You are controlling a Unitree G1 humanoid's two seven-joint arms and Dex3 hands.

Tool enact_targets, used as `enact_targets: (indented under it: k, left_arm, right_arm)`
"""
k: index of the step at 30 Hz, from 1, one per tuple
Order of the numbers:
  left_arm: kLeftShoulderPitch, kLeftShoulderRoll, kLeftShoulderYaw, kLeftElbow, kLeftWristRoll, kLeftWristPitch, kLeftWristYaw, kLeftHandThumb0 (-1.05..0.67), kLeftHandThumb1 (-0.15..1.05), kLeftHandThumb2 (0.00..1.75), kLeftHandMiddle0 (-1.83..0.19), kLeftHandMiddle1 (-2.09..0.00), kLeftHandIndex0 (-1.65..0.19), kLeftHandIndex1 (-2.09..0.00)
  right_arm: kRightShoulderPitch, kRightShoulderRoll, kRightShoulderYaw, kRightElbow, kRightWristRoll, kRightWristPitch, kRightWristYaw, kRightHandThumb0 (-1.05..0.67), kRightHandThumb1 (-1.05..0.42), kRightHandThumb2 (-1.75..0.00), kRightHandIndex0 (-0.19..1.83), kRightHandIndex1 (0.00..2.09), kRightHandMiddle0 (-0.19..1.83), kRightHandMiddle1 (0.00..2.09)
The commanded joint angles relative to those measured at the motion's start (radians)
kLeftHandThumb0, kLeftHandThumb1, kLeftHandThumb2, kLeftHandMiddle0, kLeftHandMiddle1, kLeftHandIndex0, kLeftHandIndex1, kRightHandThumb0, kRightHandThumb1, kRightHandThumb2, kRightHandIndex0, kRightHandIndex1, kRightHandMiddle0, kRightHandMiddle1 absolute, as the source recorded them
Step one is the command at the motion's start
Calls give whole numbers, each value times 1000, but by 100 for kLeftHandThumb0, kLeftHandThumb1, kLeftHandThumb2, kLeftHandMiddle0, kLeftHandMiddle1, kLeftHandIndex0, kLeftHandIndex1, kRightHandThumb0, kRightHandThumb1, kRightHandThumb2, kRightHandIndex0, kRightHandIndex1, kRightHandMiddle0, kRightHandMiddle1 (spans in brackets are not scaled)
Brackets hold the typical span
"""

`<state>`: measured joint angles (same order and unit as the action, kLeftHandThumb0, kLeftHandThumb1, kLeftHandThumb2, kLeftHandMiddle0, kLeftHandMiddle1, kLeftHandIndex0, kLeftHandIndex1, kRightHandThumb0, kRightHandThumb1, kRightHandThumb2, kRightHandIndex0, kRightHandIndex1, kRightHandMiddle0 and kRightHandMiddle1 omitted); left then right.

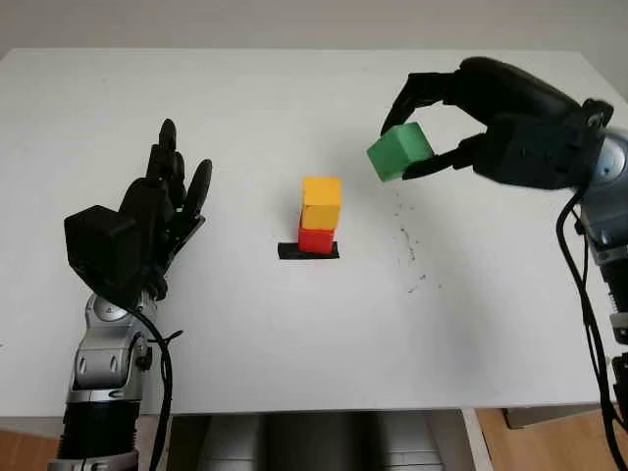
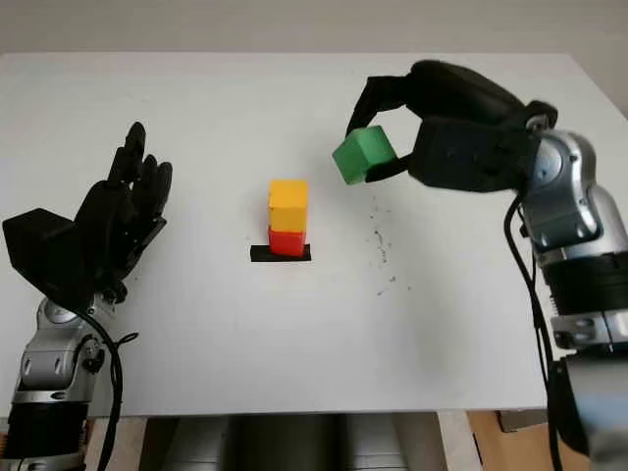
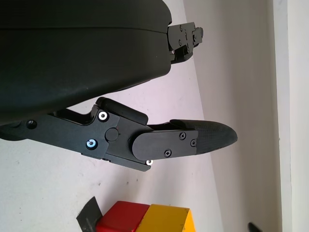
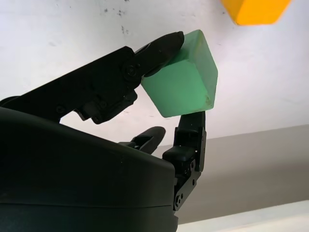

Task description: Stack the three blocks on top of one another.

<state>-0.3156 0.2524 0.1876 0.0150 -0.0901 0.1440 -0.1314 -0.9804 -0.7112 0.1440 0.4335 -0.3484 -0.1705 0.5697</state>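
A yellow block [image 1: 322,202] stands on a red block [image 1: 316,238], which sits on a black tape mark [image 1: 308,251] in the middle of the white table [image 1: 245,324]. My right hand [image 1: 417,137] is shut on a green block [image 1: 399,151] and holds it in the air, up and to the right of the stack, apart from it. The green block [image 4: 182,84] is pinched between fingertips, tilted, with the yellow block [image 4: 255,10] beyond it. My left hand [image 1: 162,211] is open at the left of the table, holding nothing; the stack [image 3: 145,220] shows past it.
Small dark specks [image 1: 407,250] mark the table to the right of the stack. The table's front edge [image 1: 324,407] runs across the bottom, with a grey frame and floor below it.
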Motion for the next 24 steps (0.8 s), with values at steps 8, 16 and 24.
enact_targets:
  k: [8, 16, 24]
  left_arm:
    - [-15, 12, -2, 8, 6, -4, 0, -71, 105, 45, 16, -6, 14, -6]
    - [-30, 2, -10, 27, 3, -12, -4, -70, 105, 46, 17, -5, 16, -5]
    - [-32, -8, -23, 16, 8, 11, 14, -71, 105, 44, 19, -5, 16, -5]
  right_arm:
    - [-203, 41, 58, 32, 4, 143, 182, -35, -81, -5, 63, 19, 57, 126]
    - [-286, 89, 136, -14, -65, 295, 273, -37, -88, -6, 62, 19, 41, 145]
    - [-294, 137, 164, -29, -85, 357, 292, -42, -92, -6, 58, 19, 35, 165]
